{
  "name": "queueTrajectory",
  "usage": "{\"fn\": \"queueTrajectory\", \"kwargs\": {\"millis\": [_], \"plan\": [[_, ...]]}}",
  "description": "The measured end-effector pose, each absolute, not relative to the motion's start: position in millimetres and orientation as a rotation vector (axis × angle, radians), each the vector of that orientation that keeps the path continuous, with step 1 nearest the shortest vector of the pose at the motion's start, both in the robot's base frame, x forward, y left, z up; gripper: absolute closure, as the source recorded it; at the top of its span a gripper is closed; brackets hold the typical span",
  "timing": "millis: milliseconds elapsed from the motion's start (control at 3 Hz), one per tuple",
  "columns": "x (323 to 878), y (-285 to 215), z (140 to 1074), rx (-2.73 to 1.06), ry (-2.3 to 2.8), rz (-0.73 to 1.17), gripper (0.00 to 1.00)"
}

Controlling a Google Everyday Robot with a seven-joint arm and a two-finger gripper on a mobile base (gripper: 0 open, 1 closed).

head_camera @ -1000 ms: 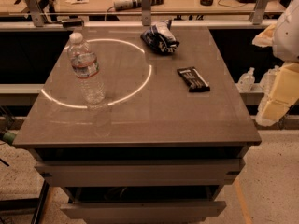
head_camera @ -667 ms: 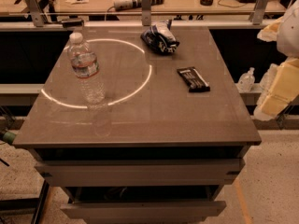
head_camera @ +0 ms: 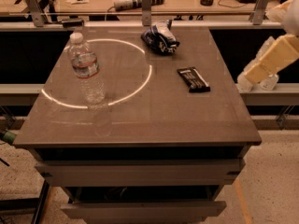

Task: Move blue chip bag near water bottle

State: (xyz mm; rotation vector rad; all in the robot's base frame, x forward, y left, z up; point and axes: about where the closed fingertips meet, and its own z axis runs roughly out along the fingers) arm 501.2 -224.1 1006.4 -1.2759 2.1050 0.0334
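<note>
The blue chip bag (head_camera: 160, 37), crumpled dark blue foil with white markings, lies at the far middle of the grey table top (head_camera: 154, 120). The water bottle (head_camera: 86, 69), clear with a white cap and a pale label, stands upright at the left, on a bright ring of light. They are about a third of the table's width apart. My gripper (head_camera: 248, 75) is at the low end of my cream arm (head_camera: 275, 55), off the table's right edge, higher than the table top and far from both. It holds nothing that I can see.
A flat black packet with white stripes (head_camera: 193, 79) lies right of centre, between the arm and the bag. Small clear bottles (head_camera: 269, 81) stand on a ledge behind the arm. A workbench with tools runs behind a rail with metal posts (head_camera: 146, 3) at the back.
My arm has risen and drawn a little to the left, toward the table's edge. The bag, the bottle and the packet have not moved.
</note>
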Motion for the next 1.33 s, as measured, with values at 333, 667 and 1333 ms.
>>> {"fn": "queueTrajectory", "kwargs": {"millis": [333, 667, 1333], "plan": [[555, -216, 1001, -1.127, 2.062, 0.136, 0.00], [600, -212, 993, -1.041, 2.053, 0.200, 0.00], [644, -208, 973, -0.999, 2.066, 0.241, 0.00]]}}
